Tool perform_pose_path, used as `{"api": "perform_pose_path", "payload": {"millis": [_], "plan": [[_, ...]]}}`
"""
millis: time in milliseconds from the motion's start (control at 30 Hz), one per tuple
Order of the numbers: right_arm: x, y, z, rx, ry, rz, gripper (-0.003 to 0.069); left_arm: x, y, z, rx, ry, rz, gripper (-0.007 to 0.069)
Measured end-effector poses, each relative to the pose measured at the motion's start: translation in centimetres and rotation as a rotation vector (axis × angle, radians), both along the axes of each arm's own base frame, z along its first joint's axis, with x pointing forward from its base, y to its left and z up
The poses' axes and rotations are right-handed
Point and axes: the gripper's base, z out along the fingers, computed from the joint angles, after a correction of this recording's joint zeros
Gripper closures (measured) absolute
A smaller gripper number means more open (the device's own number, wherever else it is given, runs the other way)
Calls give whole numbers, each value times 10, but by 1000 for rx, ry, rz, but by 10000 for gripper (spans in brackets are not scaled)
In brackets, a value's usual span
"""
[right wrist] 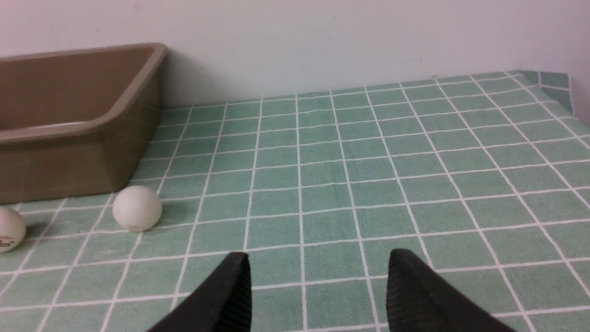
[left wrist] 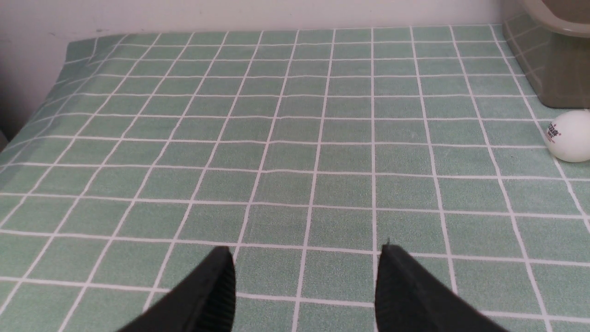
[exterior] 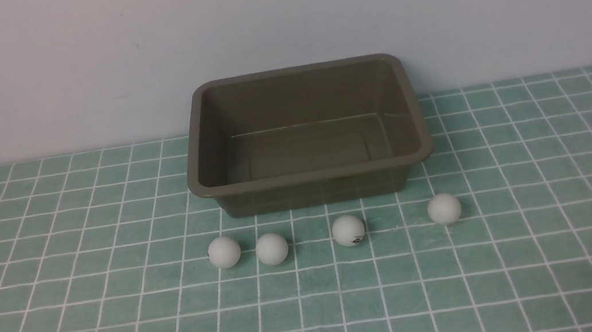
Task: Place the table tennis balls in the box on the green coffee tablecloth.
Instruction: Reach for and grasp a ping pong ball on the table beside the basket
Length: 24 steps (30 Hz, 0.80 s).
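Front view alone: all 4 balls [exterior: 348,230], whole box [exterior: 312,176].

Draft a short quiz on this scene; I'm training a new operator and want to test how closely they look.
1. How many table tennis balls lie on the green coffee tablecloth?
2. True or false: one ball already lies inside the box.
3. In the wrist views, the left gripper and the right gripper are: A) each shut on a ball; B) both open, holding nothing; C) both inside the box.
Key: 1. Four, in a row in front of the box. 2. False: no ball shows inside it. 3. B.
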Motion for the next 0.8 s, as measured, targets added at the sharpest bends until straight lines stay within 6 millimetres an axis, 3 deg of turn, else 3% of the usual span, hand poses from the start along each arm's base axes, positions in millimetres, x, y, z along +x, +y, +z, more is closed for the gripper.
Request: {"api": "perform_pose_path", "payload": {"millis": [100, 333, 367, 433, 667, 800], "plan": [[-2, 1, 14, -3, -24, 10, 291, 0, 0, 0, 0, 0, 0, 251], [-20, 8, 84, -31, -141, 57, 291, 0, 0, 0, -5, -1, 2, 251], [-20, 8, 83, -31, -135, 59, 291, 0, 0, 0, -5, -1, 2, 251], [-27, 11, 109, -43, -164, 77, 291, 0, 0, 0, -5, -1, 2, 251], [-50, 17, 153, -72, -253, 103, 291, 0, 0, 0, -5, -1, 2, 251], [-60, 20, 169, -64, -307, 116, 291, 0, 0, 0, -5, -1, 2, 251]]}}
